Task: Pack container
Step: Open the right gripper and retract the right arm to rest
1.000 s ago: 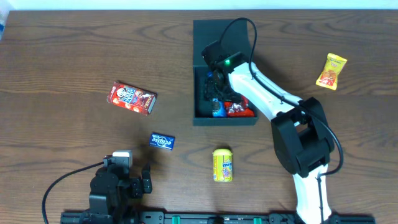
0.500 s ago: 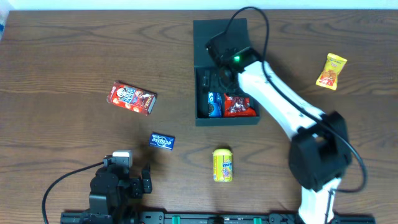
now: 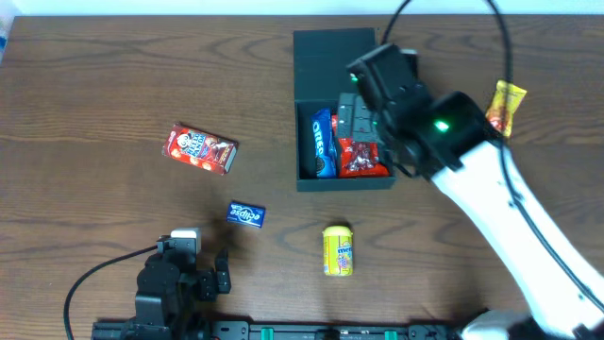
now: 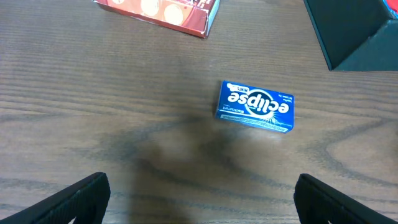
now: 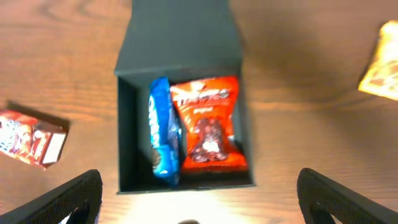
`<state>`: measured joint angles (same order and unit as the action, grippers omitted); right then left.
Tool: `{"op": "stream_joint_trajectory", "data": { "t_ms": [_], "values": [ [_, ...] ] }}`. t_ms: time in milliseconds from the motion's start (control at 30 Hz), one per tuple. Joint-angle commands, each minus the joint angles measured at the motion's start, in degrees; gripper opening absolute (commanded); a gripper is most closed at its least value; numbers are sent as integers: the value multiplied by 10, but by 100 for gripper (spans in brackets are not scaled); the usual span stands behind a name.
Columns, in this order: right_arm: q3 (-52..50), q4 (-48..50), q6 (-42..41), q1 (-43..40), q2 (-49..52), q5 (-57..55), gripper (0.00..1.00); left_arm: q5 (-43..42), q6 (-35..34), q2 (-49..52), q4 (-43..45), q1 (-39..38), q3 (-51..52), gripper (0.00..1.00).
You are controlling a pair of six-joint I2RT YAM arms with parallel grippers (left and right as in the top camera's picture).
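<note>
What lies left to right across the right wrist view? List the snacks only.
Red snack box → blue packet → red packet → yellow packet. The middle two lie inside the container.

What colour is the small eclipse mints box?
The mints box is blue with white lettering, clearest in the left wrist view.

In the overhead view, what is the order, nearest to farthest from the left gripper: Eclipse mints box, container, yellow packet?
From the left gripper:
1. Eclipse mints box, close by, lower left.
2. container, upper middle.
3. yellow packet, far right.
</note>
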<state>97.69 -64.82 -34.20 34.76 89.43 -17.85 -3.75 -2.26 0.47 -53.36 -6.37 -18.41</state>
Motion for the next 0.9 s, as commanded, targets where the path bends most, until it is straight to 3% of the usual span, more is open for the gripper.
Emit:
{"op": "stream_joint_trajectory", "data": {
  "t_ms": [0,367,567,700,867],
  "values": [
    [-44,-2,17,5,-45,-67,99,-2,10,-3,-18,4,18,95],
    [-289,51,47,-4,-244,-94,99,-2,10,-3,-18,4,18,95],
    [-418,103,61,-56,-366,-85,99,-2,10,-3,-18,4,18,95],
    [-480,161,138,-127,-434,2,99,-2,10,-3,-18,4,18,95],
    [-538,177,146,-254,-443,82,99,-2,10,-3,-18,4,18,95]
  ]
}}
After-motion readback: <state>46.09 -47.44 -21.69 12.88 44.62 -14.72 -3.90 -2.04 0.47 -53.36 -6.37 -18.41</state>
